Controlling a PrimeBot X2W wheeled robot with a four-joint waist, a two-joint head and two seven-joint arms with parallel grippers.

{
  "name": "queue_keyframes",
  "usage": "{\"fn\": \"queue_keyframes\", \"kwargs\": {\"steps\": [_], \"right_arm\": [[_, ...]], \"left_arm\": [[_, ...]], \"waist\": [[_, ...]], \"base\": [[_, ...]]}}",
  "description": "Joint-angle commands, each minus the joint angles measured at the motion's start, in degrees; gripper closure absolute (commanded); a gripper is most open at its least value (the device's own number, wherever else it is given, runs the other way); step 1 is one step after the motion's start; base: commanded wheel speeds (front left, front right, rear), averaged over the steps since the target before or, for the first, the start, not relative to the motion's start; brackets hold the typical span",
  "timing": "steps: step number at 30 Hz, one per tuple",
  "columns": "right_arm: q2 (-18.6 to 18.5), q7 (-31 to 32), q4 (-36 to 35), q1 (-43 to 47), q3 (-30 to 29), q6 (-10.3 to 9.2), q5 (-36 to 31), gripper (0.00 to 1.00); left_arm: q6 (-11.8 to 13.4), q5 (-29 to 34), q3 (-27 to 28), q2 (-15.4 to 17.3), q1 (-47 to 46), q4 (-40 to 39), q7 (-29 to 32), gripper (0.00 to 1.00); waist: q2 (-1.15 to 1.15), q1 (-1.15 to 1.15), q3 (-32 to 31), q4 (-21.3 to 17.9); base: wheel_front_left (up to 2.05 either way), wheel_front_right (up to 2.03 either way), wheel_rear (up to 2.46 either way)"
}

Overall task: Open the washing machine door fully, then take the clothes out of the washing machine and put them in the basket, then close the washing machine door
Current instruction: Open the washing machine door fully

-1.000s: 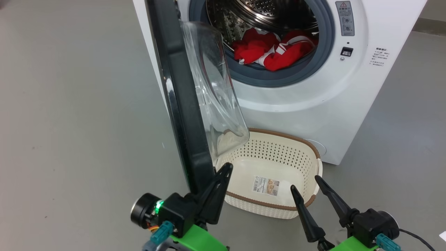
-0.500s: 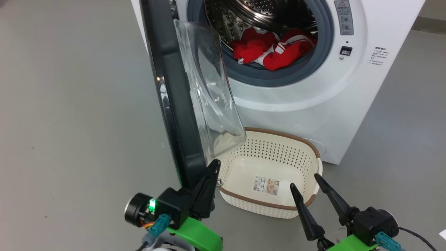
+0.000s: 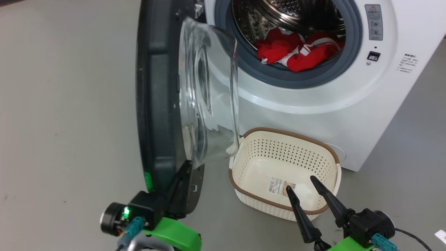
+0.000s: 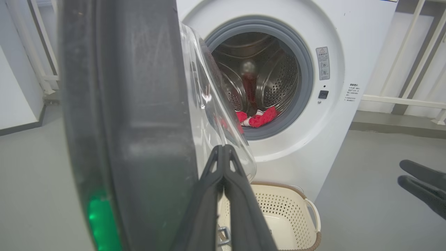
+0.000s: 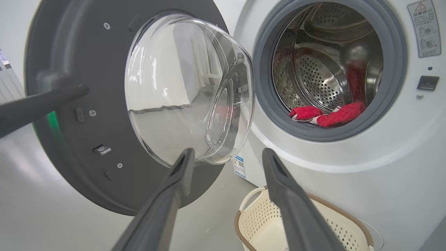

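Far left, the big round washing machine door [image 3: 156, 104], with its glossy black rim and bulging clear glass bowl, stands roughly square to the white boxy front-loader washing machine [image 3: 313, 104]. I'd say it's not folded all the way back yet. The left gripper [image 3: 187, 166] has its two dark fingers [image 3: 179, 188] pinched together with nothing between them, tips against the door's grey inner face near the bottom edge. So the door lies just left of those fingers and that arm is clearly the nearer one. A push leftward looks like what's needed.

Next over, the small cream perforated plastic basket [image 3: 278, 150] with the brown rim sits empty on the grey floor [image 3: 69, 122] in front of the machine. The right gripper [image 3: 300, 183] hangs spread wide above it, holding nothing. The bright red clothes [image 3: 296, 52] with white stripes lie low in the steel drum [image 3: 278, 10], up and ahead of that gripper.

Writing: a sticker [image 3: 280, 185] on the basket's bottom, a grey warning label [image 3: 373, 21] with a red triangle, and some printed lines [image 3: 407, 62] – all too small to read.
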Motion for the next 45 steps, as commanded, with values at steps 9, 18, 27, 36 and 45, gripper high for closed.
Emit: {"fn": "queue_keyframes", "kwargs": {"steps": [9,18,27,36,45], "right_arm": [[0.06,-0.37,-0.73,-1.57,2.21,0.35,-0.6,0.0],[0.06,-0.24,-0.25,-2.3,3.09,0.35,-1.94,0.0],[0.06,0.9,-0.96,-3.06,2.11,0.35,-3.02,0.0],[0.06,1.29,-1.91,-5.03,0.9,0.35,-3.43,0.0],[0.06,1.53,-2.36,-6.27,1.27,0.35,-3.47,0.0]], "left_arm": [[2.76,-2.51,7.59,3.55,-0.44,-1.05,-1.45,1.0],[5.31,-4.1,12.85,5.4,-1.34,1.87,-4.01,1.0],[6.94,-5.11,16.68,5.93,-3.0,5.54,-6.57,1.0],[7.06,-4.93,19.44,5.63,-5.31,8.89,-7.71,1.0],[4.83,-3.65,23.77,4.24,-7.33,11.21,-7.82,1.0]], "waist": [[0.0,0.0,1.25,1.63],[0.0,0.0,3.11,1.19],[0.0,0.0,3.99,1.05],[0.0,0.0,4.84,0.96],[0.0,0.0,5.57,0.8]], "base": [[0.0,0.0,0.0],[0.0,0.0,0.0],[0.0,0.0,0.0],[0.0,0.0,0.0],[0.0,0.0,0.0]]}}
